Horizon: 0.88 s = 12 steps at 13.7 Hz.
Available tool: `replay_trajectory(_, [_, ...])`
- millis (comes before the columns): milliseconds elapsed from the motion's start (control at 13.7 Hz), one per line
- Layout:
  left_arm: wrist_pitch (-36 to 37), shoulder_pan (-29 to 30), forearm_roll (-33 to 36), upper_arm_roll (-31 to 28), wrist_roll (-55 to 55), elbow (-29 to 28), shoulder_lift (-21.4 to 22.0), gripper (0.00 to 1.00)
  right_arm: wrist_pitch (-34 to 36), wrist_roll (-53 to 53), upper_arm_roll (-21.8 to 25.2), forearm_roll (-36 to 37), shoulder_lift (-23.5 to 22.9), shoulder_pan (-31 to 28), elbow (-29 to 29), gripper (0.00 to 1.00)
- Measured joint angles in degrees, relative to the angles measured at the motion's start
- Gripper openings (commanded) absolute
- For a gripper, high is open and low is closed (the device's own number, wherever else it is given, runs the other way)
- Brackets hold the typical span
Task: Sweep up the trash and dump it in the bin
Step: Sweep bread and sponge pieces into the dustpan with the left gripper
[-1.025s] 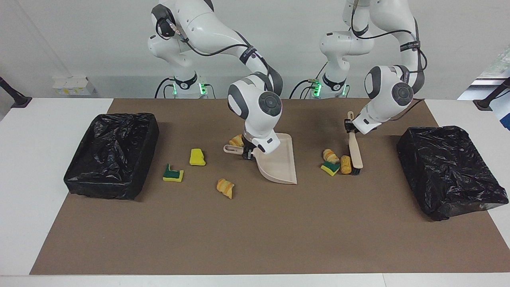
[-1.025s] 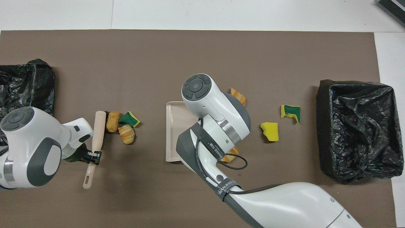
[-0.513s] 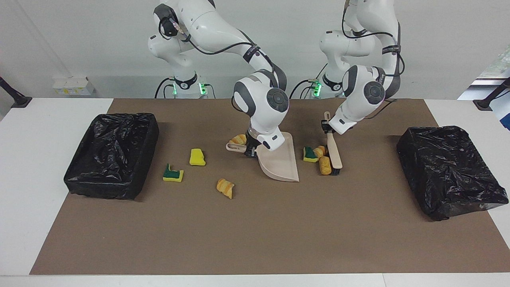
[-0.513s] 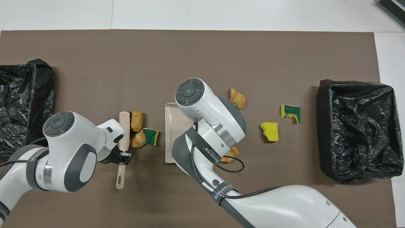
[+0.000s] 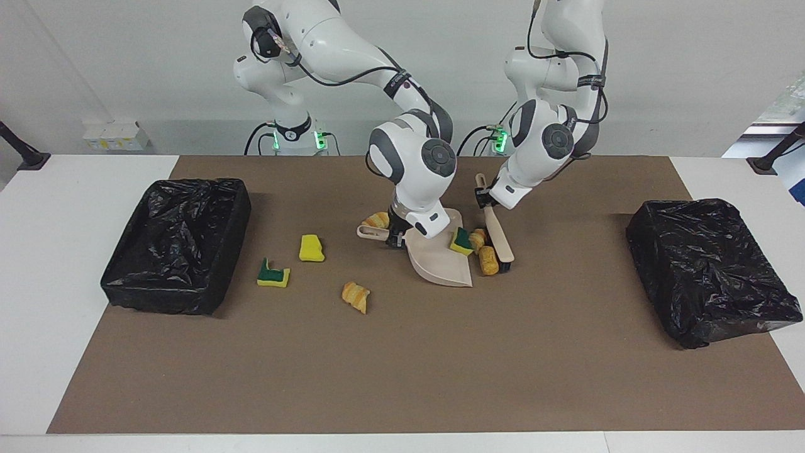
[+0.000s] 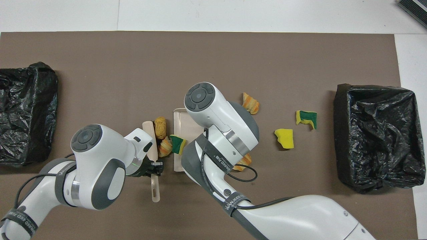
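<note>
My right gripper [image 5: 393,238] is shut on the handle of the beige dustpan [image 5: 440,263], which rests on the mat; its tray also shows in the overhead view [image 6: 180,120]. My left gripper [image 5: 483,199] is shut on the brush [image 5: 498,238] handle, bristles down beside the pan's open edge. The brush [image 6: 150,141] presses three scraps against the pan: a green-backed sponge [image 5: 460,241] on the lip, a striped bread piece [image 5: 478,238] and another bread piece [image 5: 488,261]. A bread piece [image 5: 377,219] lies by the pan's handle. A yellow sponge [image 5: 311,248], a green-backed sponge [image 5: 273,274] and a bread piece [image 5: 356,297] lie loose.
A black-bagged bin [image 5: 176,245] stands at the right arm's end of the brown mat, its opening up. A second black-bagged bin [image 5: 707,270] stands at the left arm's end. The three loose scraps lie between the dustpan and the first bin.
My left gripper has swept the brush toward the dustpan, pushing three scraps along the mat up to the pan's edge. The sponge has ridden onto the lip. The dustpan barely moved.
</note>
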State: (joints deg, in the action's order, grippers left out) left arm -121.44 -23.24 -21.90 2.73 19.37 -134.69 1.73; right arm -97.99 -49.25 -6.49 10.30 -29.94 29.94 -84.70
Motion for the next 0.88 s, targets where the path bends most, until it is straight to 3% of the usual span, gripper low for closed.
replay_trajectory(439, [-1.55,-4.23,-6.03,0.07,6.10,0.96,-0.43,0.00,-2.29,0.80,0.07,-1.68,-0.24,-0.59,-0.33,0.00])
replay_trajectory(879, [-1.51,-7.18,-6.58,0.15,10.63,5.22,-1.54,0.00,-4.60,2.99,0.06,-3.59,-0.50,-1.54,-1.17,0.00])
